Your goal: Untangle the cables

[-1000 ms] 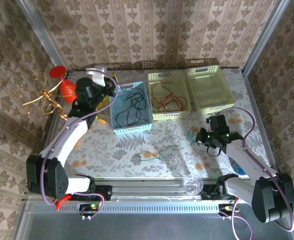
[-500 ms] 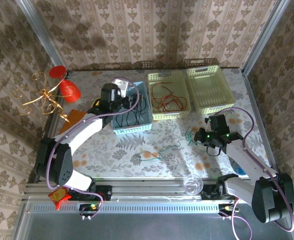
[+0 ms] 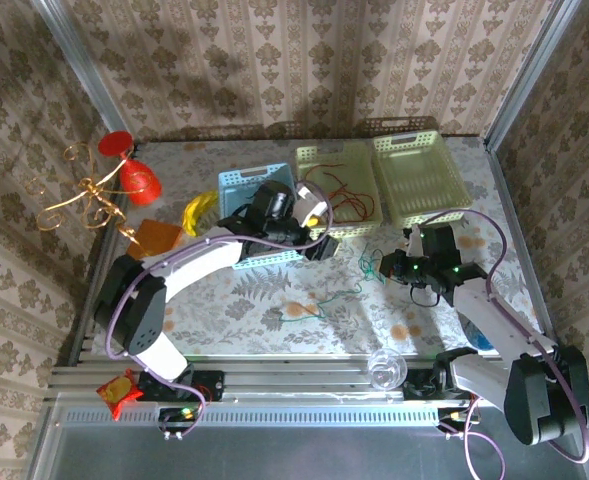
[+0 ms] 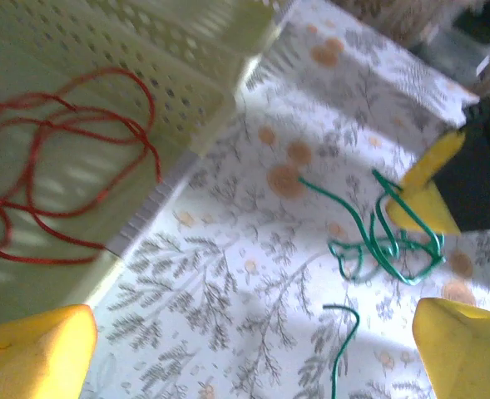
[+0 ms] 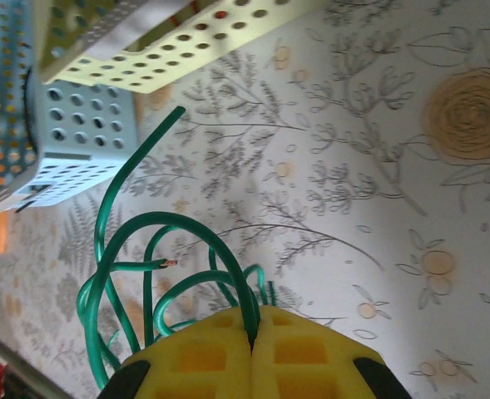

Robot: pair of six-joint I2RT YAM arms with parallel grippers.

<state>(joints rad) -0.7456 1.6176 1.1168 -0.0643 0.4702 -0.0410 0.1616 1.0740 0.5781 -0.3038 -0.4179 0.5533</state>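
1 red cable [image 3: 339,195] in mid yellow basket [image 3: 336,151]; green cable [image 5: 174,221] in r. hand [image 5: 253,332]

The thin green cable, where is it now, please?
The thin green cable lies right of centre on the table in the top view, near the middle yellow plastic basket, pinched in the right gripper.

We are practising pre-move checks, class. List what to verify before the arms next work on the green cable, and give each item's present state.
1. Right gripper shut on the green cable: ok.
2. Left gripper open: ok.
3. Green cable lying straight: not ok, bunched in loops.
4. Red cable inside the yellow-green basket: ok.
5. Blue basket holds a cable: cannot tell, the left arm hides much of it.
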